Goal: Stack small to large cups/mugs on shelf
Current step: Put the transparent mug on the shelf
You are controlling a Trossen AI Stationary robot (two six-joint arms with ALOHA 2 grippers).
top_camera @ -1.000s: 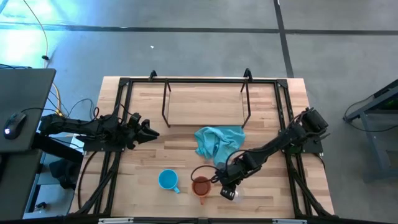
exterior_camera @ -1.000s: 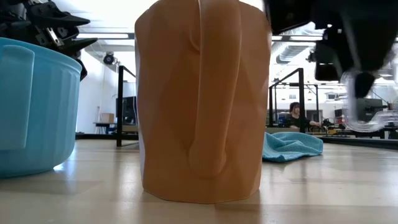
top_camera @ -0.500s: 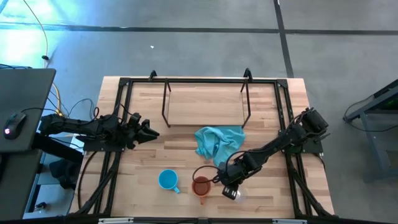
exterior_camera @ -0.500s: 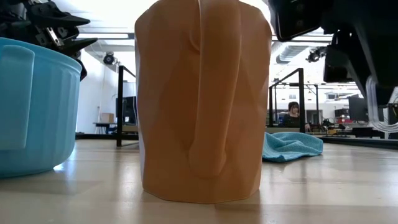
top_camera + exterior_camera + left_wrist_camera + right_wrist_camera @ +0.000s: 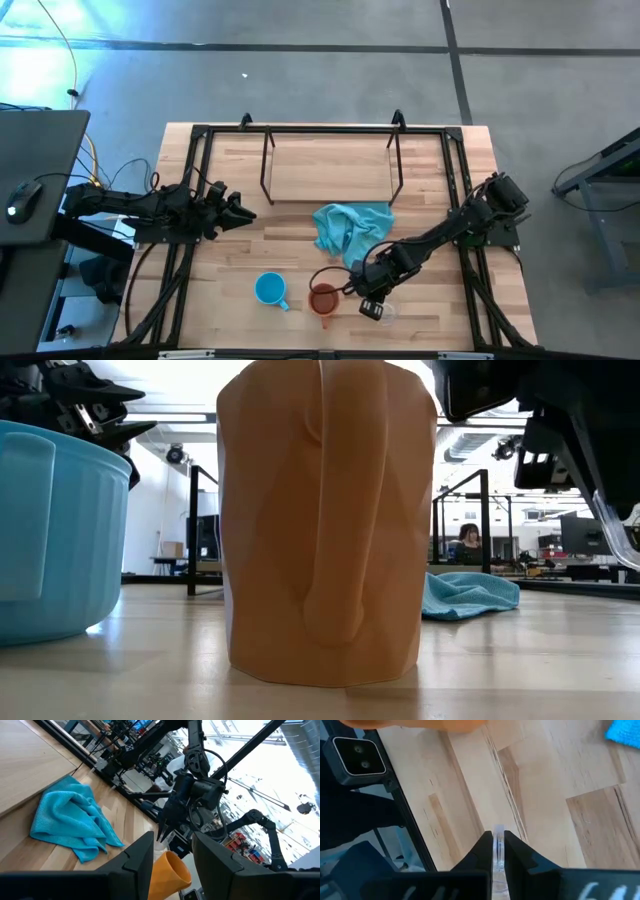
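Look first at your small clear glass cup (image 5: 384, 312). It is held up off the table near the front edge, just to the right of the orange-brown mug (image 5: 323, 299). The right gripper (image 5: 373, 308) is holding it. In the right wrist view you can see the two dark fingers (image 5: 482, 849) pinched tight on the thin glass wall (image 5: 498, 851), one finger on each side of it. So the right gripper is closed on the glass cup.

The orange-brown mug stands upright beside the cup. You cannot see anything inside it. The bright blue mug (image 5: 269, 290) stands to its left, a little apart, and it looks empty from above. A teal cloth (image 5: 348, 228) lies crumpled between the mugs and the shelf (image 5: 330, 170). The shelf stands at the back of the table, and nothing sits on its wood top.

Your right arm (image 5: 450, 232) reaches from the right side of the table, slanting forward and down to the cup. Your left gripper (image 5: 240, 212) waits over the left side of the table, well apart from the mugs. Its fingers (image 5: 137, 857) are held apart, with nothing between them.

You cannot read any writing or labels on the cups.
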